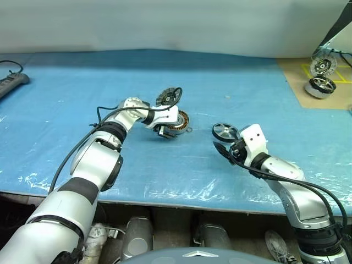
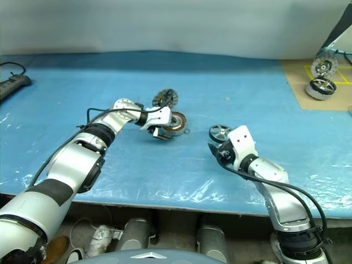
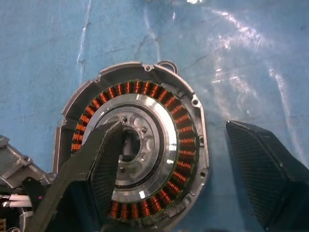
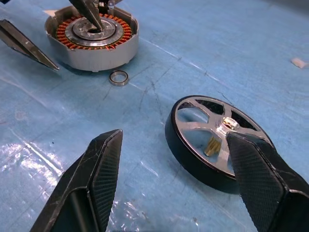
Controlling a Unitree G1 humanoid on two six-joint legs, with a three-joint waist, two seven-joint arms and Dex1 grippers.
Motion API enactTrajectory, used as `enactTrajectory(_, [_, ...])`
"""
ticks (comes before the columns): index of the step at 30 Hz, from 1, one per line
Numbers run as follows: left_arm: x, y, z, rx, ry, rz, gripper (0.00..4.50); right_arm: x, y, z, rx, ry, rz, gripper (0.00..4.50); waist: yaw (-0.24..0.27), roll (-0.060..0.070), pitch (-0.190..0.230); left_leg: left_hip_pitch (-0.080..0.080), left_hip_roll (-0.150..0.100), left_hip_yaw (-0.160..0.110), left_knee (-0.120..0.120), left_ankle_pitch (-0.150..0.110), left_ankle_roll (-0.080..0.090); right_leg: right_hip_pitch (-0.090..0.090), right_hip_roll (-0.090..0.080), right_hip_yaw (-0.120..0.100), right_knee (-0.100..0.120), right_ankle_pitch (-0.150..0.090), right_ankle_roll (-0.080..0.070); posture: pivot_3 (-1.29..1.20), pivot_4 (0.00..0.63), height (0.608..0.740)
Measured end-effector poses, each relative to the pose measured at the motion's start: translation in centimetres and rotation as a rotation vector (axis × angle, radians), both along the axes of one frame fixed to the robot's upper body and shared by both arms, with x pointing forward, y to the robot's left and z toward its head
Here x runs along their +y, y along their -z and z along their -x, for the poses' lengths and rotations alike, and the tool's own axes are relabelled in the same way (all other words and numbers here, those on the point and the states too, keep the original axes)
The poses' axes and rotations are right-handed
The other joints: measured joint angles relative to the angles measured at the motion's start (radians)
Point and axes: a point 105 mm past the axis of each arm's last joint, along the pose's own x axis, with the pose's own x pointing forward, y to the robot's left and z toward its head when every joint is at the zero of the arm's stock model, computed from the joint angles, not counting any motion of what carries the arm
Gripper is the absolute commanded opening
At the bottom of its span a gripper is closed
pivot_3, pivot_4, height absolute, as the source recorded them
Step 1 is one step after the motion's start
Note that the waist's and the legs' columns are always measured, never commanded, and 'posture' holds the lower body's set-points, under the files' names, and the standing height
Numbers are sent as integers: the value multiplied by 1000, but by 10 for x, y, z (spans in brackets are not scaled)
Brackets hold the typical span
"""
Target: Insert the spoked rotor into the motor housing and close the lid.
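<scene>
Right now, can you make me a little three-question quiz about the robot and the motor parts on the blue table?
1. True or false: the spoked rotor already sits inside the motor housing.
2. Which is closest to the small loose metal ring on the blue sheet? A) the motor housing B) the spoked rotor C) the power strip
3. Fill in: the left gripper hangs over the housing with its jaws ____.

Key:
1. False. The rotor lies on the sheet in front of the open right gripper, apart from the housing.
2. A.
3. Open: one finger over the hub, the other outside the rim.
</scene>
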Motion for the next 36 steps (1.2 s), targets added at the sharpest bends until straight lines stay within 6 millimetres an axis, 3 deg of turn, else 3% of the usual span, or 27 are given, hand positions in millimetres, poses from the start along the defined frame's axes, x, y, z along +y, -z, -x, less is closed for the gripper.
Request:
enactTrajectory(10, [-1,5,-3,-26,-10,-56,3640,-1,0,0,-7,21,0,3636,0,0,0,0,0,0,0,-1,2,1,0,0,0,0,0,0,150,740])
enactTrajectory(16, [-3,2,-3,-41,-3,-37,2184,-2,0,0,-9,23,7,3636,3,0,0,1,0,0,0,-1,2,1,0,0,0,0,0,0,150,740])
enactTrajectory(28, [6,4,7,-70,109,-68,2153,-1,-3,-2,-21,19,12,3636,0,0,0,1,0,0,-2,-1,2,1,0,0,-1,0,0,0,150,740])
enactTrajectory(36, [35,14,43,-3,349,-91,2153,2,-1,-2,-17,15,7,3636,-2,0,0,3,0,0,-3,-2,2,1,0,0,-1,-1,-1,0,150,740])
